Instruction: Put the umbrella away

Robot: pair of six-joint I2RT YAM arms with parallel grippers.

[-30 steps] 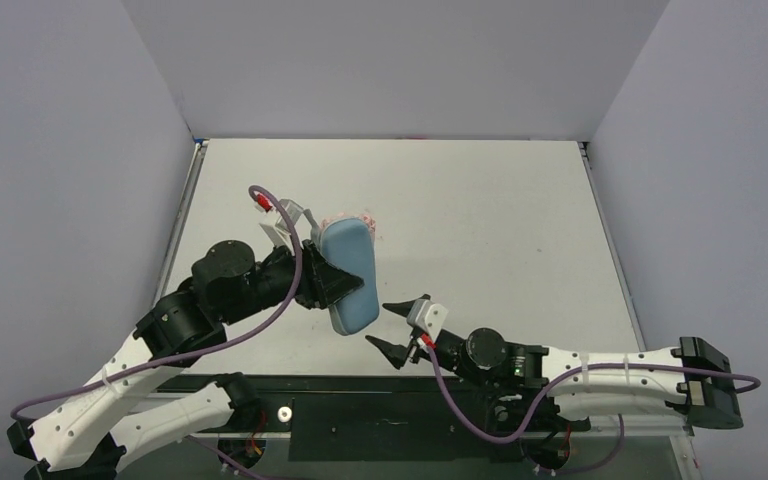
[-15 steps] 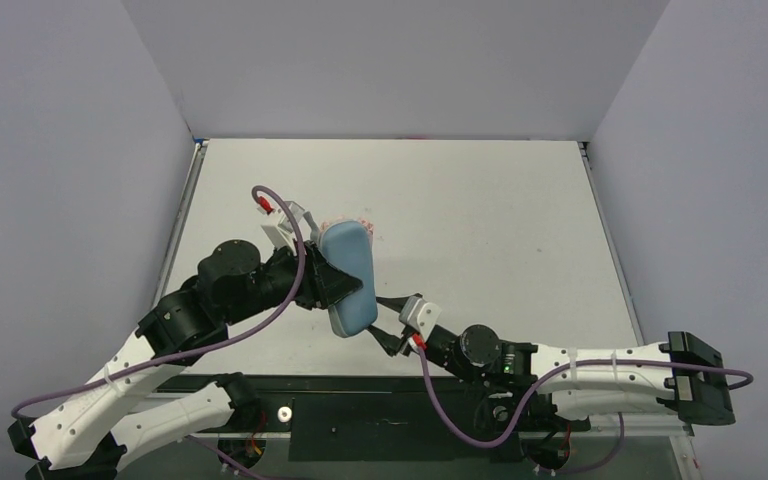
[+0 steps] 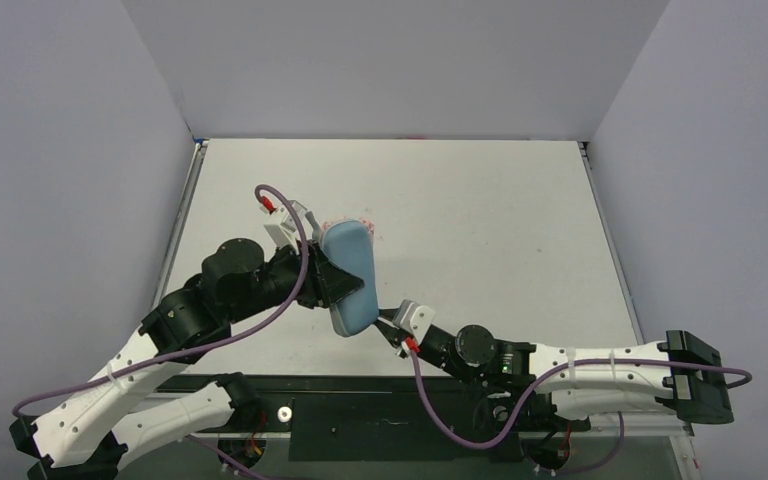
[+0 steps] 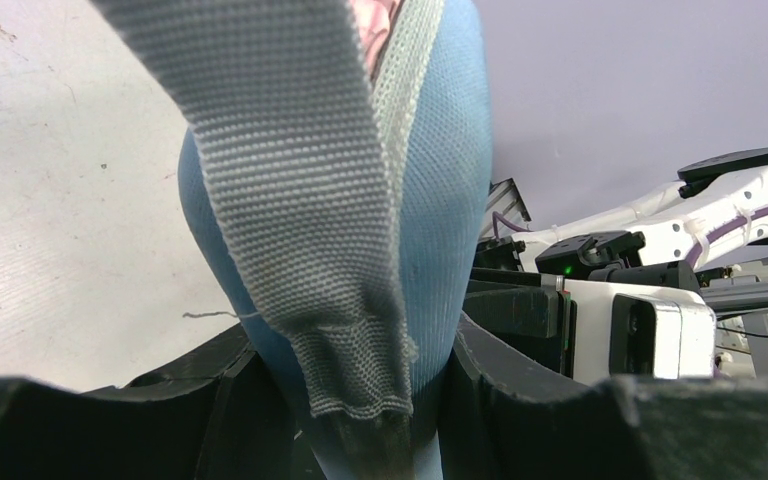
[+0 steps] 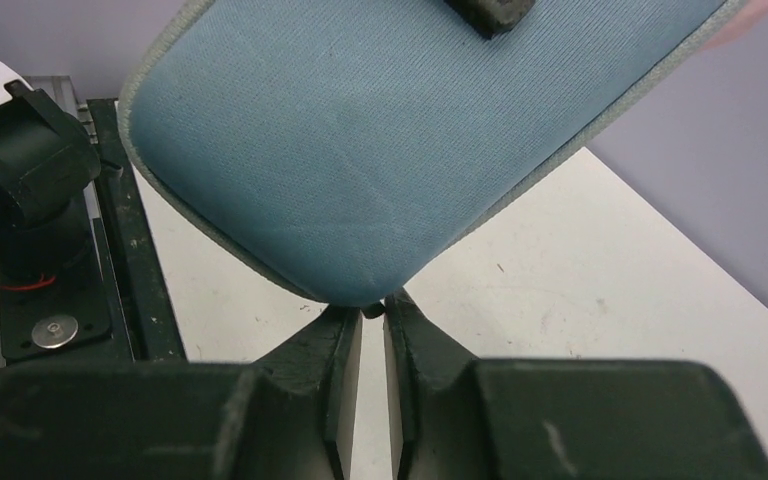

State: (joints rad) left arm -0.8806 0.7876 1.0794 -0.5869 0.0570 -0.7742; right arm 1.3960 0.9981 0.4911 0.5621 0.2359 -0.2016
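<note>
While left gripper [image 4: 360, 400] clamps case [image 4: 440, 200], umbrella [image 4: 375, 25] inside

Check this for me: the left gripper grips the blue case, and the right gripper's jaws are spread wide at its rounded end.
Not the jaws. The left gripper grips the blue case, but the right gripper has its jaws closed to a narrow slit at its rounded end; the right wrist view shows it.
</note>
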